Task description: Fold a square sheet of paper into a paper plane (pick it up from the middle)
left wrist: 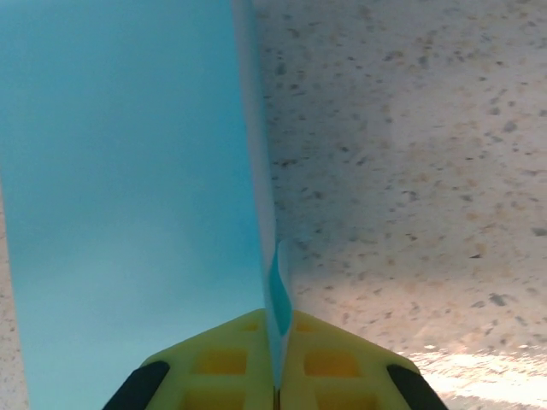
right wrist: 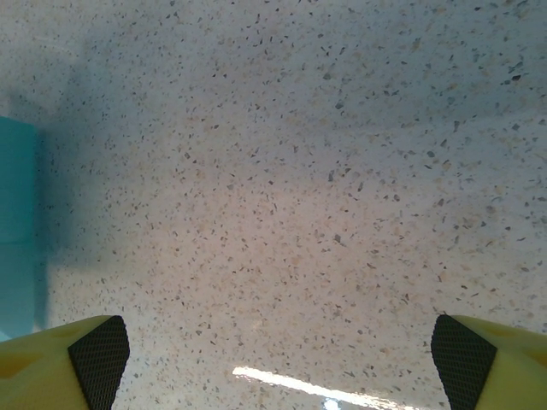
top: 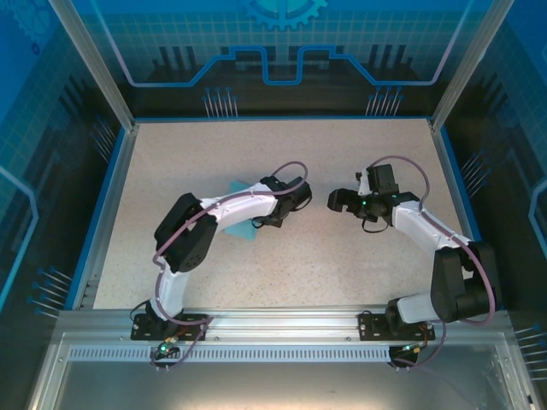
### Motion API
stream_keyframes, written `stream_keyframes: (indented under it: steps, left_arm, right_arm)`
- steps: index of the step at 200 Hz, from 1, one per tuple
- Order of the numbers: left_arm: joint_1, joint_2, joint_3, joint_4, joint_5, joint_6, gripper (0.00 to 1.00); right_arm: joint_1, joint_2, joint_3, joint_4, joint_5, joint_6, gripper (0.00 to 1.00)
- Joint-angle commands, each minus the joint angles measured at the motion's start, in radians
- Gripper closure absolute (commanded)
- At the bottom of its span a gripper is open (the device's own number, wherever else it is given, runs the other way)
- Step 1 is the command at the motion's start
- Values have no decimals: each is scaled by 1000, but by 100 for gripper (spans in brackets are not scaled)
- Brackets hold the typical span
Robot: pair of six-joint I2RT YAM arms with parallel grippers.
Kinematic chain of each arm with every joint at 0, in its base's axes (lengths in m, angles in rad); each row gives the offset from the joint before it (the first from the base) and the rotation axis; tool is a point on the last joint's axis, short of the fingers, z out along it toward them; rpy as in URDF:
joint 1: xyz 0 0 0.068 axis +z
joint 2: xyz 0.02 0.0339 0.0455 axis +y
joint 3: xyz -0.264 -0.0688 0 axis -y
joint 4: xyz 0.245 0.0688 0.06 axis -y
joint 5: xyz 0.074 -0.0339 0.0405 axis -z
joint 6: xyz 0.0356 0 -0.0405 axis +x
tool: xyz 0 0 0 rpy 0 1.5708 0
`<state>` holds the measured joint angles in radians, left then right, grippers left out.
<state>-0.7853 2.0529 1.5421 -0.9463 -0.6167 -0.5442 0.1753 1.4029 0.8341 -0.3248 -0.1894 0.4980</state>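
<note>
The speckled bench (top: 342, 273) carries one task item, the square sheet of paper (left wrist: 128, 171). It is light blue and not yet a dart. Seen from the left wrist, it spreads as a broad panel to the left of the left claw (left wrist: 275, 367), with a thin raised edge running straight ahead from between the jaws. From above, the sheet lies under and beside that arm's forearm.

I judge this to be the opening step: the sheet pinched up along its middle, which starts the centre crease.

The next move probably calls for the right claw (top: 340, 202) to come across and either take the free side or press the fold flat. The pinch must stay firm enough that the thin paper neither slips nor tears.

The left claw's yellow fingers (left wrist: 222, 363) are closed together on the paper's edge. The right claw is spread wide, its pads (right wrist: 98, 359) holding and touching nothing above bare bench. A strip of the sheet shows well off to its left.
</note>
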Motion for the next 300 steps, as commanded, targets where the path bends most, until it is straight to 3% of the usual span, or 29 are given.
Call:
stream_keyframes:
  steps: [1,89,175,230,300]
  left_arm:
    - [-23,53,47,-39,1,-47,90]
    - [-54,74,81,34,140,-64,69]
    - [-42,-236,-61,246,398,-57,49]
    - [112,-447,-331,480,599,-159,38]
    - [272,-531,-584,633,676,-274,35]
  right_arm:
    - [-19,-22,-13,-17,8,14,5]
    - [-38,-37,-36,-2,-10,50,5]
    - [-9,-14,-31,36,-163,34,6]
    - [189,96,34,83,-261,68,8]
    - [337,262,92,143,-339,189,16]
